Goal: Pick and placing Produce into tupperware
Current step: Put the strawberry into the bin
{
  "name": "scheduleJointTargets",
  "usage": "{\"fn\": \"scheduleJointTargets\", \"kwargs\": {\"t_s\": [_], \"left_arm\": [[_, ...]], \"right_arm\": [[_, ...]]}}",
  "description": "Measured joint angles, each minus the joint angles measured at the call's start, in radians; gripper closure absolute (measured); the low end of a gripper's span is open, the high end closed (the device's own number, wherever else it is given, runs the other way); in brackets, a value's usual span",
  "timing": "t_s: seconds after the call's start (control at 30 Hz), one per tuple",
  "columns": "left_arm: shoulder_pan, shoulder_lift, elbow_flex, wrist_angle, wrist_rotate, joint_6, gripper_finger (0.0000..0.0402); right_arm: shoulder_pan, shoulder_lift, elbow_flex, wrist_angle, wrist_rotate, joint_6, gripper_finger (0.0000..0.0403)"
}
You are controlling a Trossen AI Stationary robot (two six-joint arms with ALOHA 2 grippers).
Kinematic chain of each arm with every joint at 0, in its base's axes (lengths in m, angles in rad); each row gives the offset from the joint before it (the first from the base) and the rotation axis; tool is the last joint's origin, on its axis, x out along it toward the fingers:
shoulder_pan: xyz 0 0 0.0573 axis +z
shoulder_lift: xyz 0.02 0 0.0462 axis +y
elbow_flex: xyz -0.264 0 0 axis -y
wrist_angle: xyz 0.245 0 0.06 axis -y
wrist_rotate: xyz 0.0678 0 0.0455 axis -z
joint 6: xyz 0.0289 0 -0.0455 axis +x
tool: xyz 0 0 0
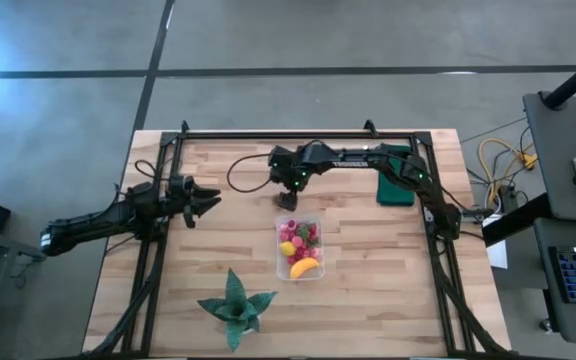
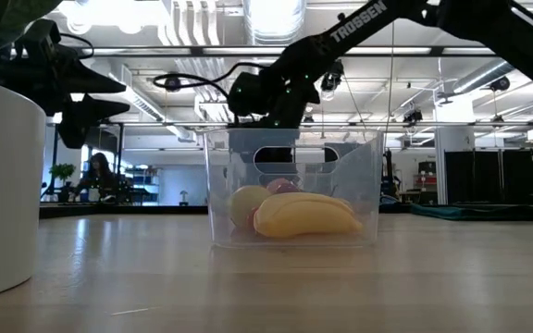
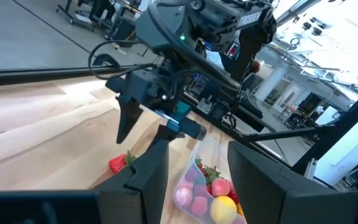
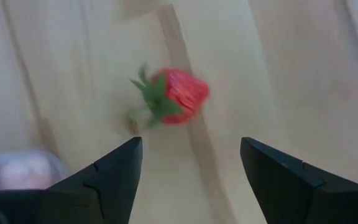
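Strawberry on bare wood is the focus right now: one glossy red piece with a ragged green cap is lying on the pale plank table, just outside the far end of the tupperware. The right gripper is hanging directly over it, dark angular fingers spread wide and holding nothing, the berry showing in the gap between them in the right wrist view.

The tupperware is sitting near the table's middle, a clear, thin-walled rectangular tub with rounded corners. Inside, a heap of red and pink strawberry pieces is filling the far half, a small yellow lemon is resting beside them, and a smooth curved yellow-orange banana is lying at the near end. From table level the banana is pressing against the transparent front wall.

Over on the left side of the table, the left gripper is waiting above the wood, well apart from the tub, its blunt black fingers parted and empty.

A green spiky-leaved plant is standing at the near edge, and a flat dark green rectangle is lying at the far right.
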Motion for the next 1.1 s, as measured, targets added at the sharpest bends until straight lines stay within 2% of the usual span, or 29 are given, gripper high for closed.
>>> {"fn": "scheduleJointTargets", "kwargs": {"t_s": [0.33, 0.43, 0.67, 0.9, 1.1], "left_arm": [[0.000, 0.013, 0.000, 0.000, 0.001, -0.005, 0.0251], [0.000, 0.015, 0.000, -0.001, 0.001, 0.000, 0.0251], [0.000, 0.020, 0.000, -0.001, 0.002, 0.001, 0.0251], [0.000, 0.018, -0.001, -0.001, 0.016, 0.001, 0.0251], [-0.001, 0.027, -0.001, -0.001, 0.028, 0.002, 0.0251]], "right_arm": [[0.002, 0.022, 0.166, -0.070, -0.003, 0.381, 0.0140], [0.010, 0.033, 0.220, -0.065, 0.032, 0.453, 0.0141], [0.050, 0.137, 0.321, -0.143, 0.047, 0.518, 0.0141], [0.075, 0.206, 0.422, -0.255, 0.160, 0.520, 0.0143], [0.077, 0.211, 0.448, -0.282, 0.194, 0.545, 0.0143]]}}
